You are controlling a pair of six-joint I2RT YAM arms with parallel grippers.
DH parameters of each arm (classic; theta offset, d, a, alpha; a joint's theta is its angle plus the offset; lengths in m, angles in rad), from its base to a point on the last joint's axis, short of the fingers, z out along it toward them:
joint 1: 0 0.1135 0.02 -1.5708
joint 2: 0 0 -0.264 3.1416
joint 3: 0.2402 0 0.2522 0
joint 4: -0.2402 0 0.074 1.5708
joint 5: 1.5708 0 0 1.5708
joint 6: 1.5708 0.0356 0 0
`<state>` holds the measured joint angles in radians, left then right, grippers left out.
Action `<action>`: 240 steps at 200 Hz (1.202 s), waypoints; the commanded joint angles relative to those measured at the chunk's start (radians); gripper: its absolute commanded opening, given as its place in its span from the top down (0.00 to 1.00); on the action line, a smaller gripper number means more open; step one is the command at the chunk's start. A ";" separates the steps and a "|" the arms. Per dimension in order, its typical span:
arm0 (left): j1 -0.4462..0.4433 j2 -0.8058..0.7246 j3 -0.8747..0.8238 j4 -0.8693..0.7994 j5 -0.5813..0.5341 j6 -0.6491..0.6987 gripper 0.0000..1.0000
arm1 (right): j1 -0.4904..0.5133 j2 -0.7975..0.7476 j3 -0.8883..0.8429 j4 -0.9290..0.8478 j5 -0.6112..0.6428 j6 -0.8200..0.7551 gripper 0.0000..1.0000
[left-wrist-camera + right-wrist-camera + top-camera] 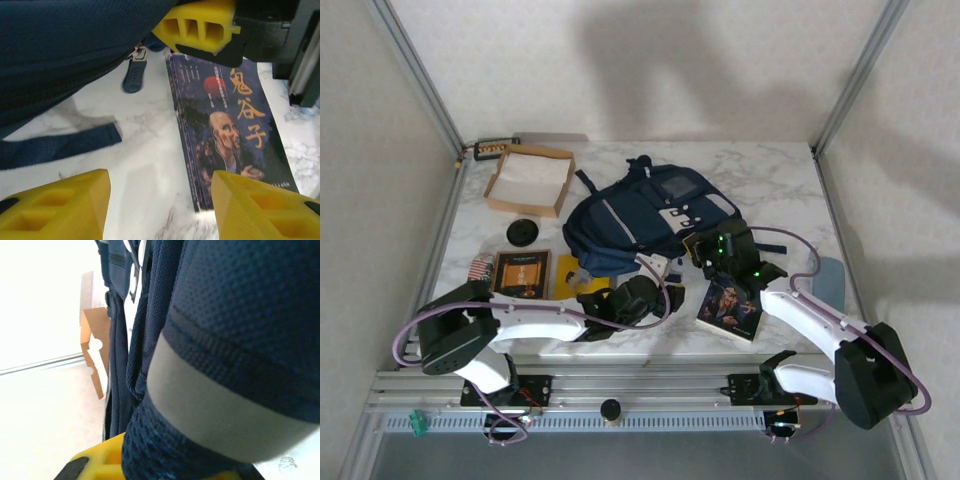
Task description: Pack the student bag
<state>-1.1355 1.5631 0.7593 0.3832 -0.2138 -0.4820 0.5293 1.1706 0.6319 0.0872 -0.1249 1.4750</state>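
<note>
left gripper [157, 181] bottom centre, jaws spread wide beside book [230, 130], prob lining up a grab. right gripper [712, 250] pinching student bag [640, 215] edge mid-frame, guessing to hold it open. cardboard box [530, 178] upper left.

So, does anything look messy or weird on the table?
Nothing looks spilled or broken. The navy blue fabric backpack lies slumped and crumpled on the white marble table, with one strap trailing loose across it, and the dark book with an old man's face on its cover lies crooked beside the bag.
</note>
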 commanded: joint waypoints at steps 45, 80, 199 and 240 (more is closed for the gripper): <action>0.008 0.158 0.120 0.177 -0.144 0.044 0.48 | 0.017 -0.061 0.031 0.148 -0.059 0.070 1.00; 0.028 0.203 0.140 0.226 -0.183 0.013 0.53 | 0.018 -0.059 0.022 0.169 -0.073 0.081 1.00; 0.054 0.203 0.094 0.279 -0.177 -0.016 1.00 | 0.016 -0.032 0.053 0.203 -0.024 0.066 1.00; 0.056 0.162 0.065 0.244 -0.187 -0.070 1.00 | 0.008 -0.022 0.064 0.208 0.000 0.061 1.00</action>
<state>-1.0893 1.7702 0.8597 0.6613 -0.3862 -0.5014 0.5308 1.1542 0.6338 0.1688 -0.1242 1.5333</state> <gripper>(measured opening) 0.052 0.112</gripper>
